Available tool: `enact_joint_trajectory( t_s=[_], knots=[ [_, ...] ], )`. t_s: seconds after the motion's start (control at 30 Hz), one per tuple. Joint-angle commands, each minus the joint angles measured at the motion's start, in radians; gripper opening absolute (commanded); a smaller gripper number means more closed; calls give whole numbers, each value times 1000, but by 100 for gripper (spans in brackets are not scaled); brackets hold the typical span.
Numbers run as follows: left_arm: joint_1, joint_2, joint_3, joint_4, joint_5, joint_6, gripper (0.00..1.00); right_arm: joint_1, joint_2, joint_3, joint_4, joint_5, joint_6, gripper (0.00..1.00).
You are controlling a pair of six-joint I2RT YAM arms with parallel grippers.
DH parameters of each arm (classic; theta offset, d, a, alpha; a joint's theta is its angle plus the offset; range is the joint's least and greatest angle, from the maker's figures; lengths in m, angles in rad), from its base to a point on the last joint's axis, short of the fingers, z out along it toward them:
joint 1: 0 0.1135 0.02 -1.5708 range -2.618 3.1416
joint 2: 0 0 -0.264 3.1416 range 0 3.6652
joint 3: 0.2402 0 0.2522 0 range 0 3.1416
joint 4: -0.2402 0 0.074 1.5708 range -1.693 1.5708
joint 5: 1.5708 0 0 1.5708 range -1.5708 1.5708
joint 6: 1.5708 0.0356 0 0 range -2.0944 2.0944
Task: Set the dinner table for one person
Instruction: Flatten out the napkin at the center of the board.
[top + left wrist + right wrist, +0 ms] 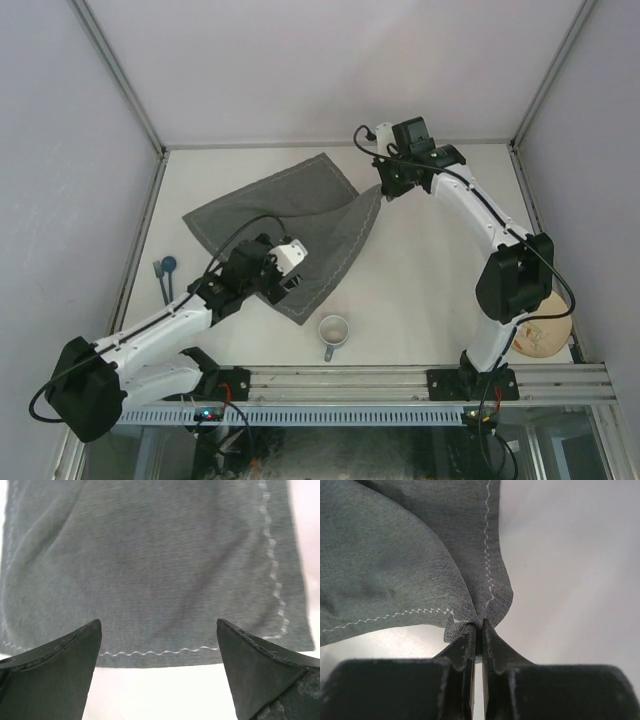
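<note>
A dark grey stitched cloth (300,215) lies rumpled on the off-white dinner table (430,260). My right gripper (383,190) is shut on the cloth's right corner and holds it a little off the table. In the right wrist view the corner bunches between the closed fingertips of that gripper (480,624), and the cloth (395,565) spreads away to the left. My left gripper (283,278) hovers open over the cloth's near edge. In the left wrist view the left gripper (158,625) has nothing between its fingers, and the cloth (150,555) with its zigzag hem lies beyond them.
A white mug (333,331) stands near the front rail. A beige plate (548,330) sits at the front right, partly behind the right arm. Blue-grey cutlery (165,272) lies by the left rail.
</note>
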Motion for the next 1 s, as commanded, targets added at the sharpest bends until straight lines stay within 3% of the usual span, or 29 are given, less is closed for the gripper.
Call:
enact_joint_trajectory(
  t_s=[0.0, 0.17, 0.3, 0.6, 0.73, 0.87, 0.97],
  knots=[
    [-85, 13, 60, -42, 44, -65, 100, -38, 2, 15, 20, -9, -15, 0],
    [-134, 53, 78, -31, 77, -76, 100, -147, 34, 39, 45, -9, 24, 0],
    [-164, 91, 76, -7, 120, -100, 100, -213, 127, 154, -18, -39, 51, 0],
    [-189, 126, 71, 44, 212, -213, 100, -240, 174, 211, -43, -68, 51, 0],
    [-183, 172, 78, 141, 95, -187, 100, -220, 163, 185, -47, -72, 47, 0],
    [-33, 221, 99, 251, 15, -250, 100, -211, 115, 115, -18, -58, 39, 0],
    [64, 254, 158, 213, 67, -301, 100, -218, 73, 66, 0, -52, 31, 0]
  ],
)
